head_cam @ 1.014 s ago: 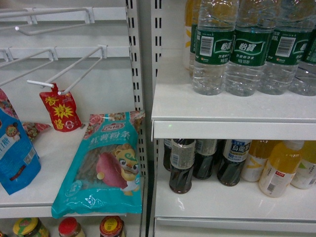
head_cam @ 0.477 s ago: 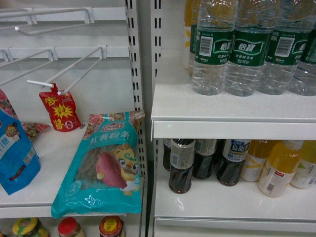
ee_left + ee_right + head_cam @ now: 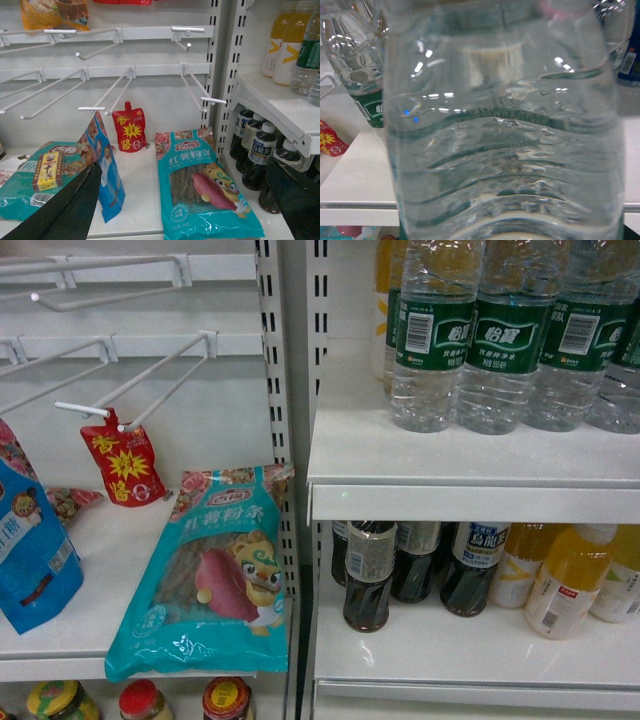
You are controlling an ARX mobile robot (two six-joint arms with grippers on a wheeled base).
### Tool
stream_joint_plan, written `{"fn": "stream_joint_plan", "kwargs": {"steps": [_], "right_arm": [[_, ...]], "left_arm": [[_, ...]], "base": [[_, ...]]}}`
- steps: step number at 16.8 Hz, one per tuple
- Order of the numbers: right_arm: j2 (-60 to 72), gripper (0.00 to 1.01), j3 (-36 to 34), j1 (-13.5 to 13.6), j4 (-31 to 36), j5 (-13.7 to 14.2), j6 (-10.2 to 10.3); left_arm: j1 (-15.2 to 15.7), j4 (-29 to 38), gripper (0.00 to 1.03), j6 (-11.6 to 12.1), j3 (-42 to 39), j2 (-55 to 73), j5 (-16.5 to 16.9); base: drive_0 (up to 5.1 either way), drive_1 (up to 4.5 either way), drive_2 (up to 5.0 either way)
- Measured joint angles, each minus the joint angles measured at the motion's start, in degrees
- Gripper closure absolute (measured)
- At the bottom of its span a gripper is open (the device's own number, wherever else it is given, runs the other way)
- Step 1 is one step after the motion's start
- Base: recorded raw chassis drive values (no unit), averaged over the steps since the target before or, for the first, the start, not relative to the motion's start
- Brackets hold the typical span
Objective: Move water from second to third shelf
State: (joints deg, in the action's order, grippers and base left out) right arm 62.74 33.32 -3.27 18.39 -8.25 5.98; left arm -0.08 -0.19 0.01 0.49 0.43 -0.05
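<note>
Nothing much is moving since a second ago: the head view is drifting only slightly, bottles and shelves are staying put, and neither arm is entering it.

You're looking at the water (image 3: 506,335) standing in a row on the upper white shelf (image 3: 470,475); dark tea bottles (image 3: 368,575) and yellow drinks (image 3: 568,580) are sitting on the shelf below. The right wrist camera is filling up with one water bottle (image 3: 505,130), ribs and green label edge right against the lens, so the right gripper is sitting very near it or around it. Its fingers aren't showing in any view, so I can't tell whether they're closed on the bottle or released.

The left gripper (image 3: 190,210) is hanging spread wide and holding nothing, dark fingers (image 3: 65,210) at both lower corners, facing the teal noodle bag (image 3: 205,190) and the red pouch (image 3: 129,132).

My read: you're at the grasp stage. Confirm a firm hold on the ribbed mid-body before lifting, since a full bottle is heavy and the plastic will be flexing. Be lifting straight up first so neighbours aren't tipping, then be drawing out clear of the shelf lip before going down.
</note>
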Motion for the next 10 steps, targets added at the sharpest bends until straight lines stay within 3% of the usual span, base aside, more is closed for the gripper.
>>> {"fn": "stream_joint_plan", "kwargs": {"steps": [10], "right_arm": [[20.0, 0.58, 13.5, 5.3, 2.9, 3.6, 0.6]], "left_arm": [[0.0, 0.0, 0.05, 0.0, 0.0, 0.0, 0.0]], "base": [[0.0, 0.00, 0.0]]}}
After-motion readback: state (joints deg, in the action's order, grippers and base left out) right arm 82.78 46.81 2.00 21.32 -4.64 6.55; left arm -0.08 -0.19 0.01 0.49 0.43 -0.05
